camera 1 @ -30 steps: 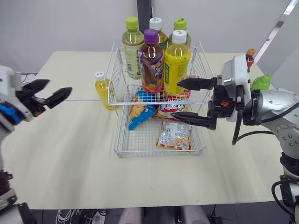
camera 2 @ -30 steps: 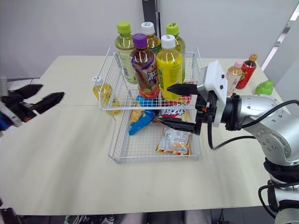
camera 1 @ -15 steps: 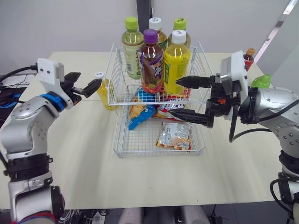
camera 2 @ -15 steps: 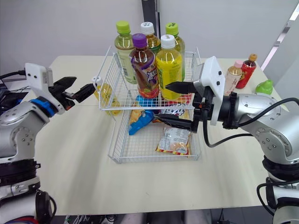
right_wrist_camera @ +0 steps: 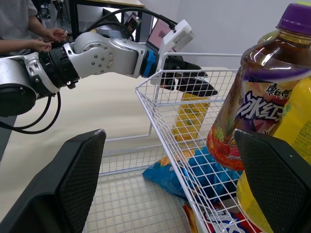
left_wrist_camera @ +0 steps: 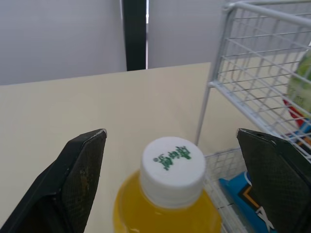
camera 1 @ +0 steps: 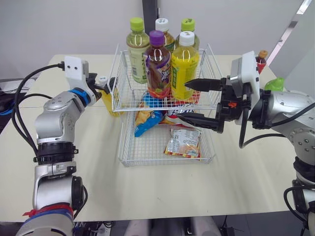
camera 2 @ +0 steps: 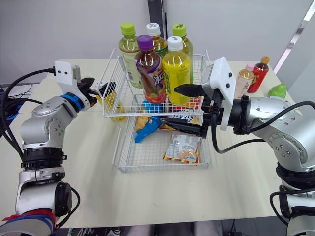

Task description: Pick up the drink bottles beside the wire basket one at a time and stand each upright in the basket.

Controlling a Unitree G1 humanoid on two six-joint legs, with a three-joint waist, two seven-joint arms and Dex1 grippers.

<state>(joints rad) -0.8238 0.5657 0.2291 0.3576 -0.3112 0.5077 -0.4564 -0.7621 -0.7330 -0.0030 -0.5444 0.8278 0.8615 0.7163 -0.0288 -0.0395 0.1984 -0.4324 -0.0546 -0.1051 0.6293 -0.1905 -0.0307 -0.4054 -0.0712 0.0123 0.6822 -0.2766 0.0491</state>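
A small yellow bottle [camera 1: 106, 102] with a white cap [left_wrist_camera: 172, 162] stands upright on the table just left of the two-tier wire basket [camera 1: 167, 106]. My left gripper [camera 1: 105, 84] is open, with one finger on each side of the cap and not touching it. Several bottles stand upright in the top tier, among them a purple-capped one [camera 1: 158, 66] and a yellow one [camera 1: 185, 66]. My right gripper [camera 1: 188, 101] hangs open and empty at the basket's front right. Its upper finger is beside the yellow bottle's base.
Snack bags [camera 1: 183, 142] lie in the basket's lower tier. A red bottle [camera 2: 261, 73] and a pink-capped bottle [camera 2: 244, 81] stand at the table's back right beside a green object [camera 2: 278, 90]. A person [right_wrist_camera: 29, 24] stands beyond the table on my left.
My left arm swung in from the far left to the small yellow bottle, and its open fingers now flank the cap. The right gripper has barely moved.
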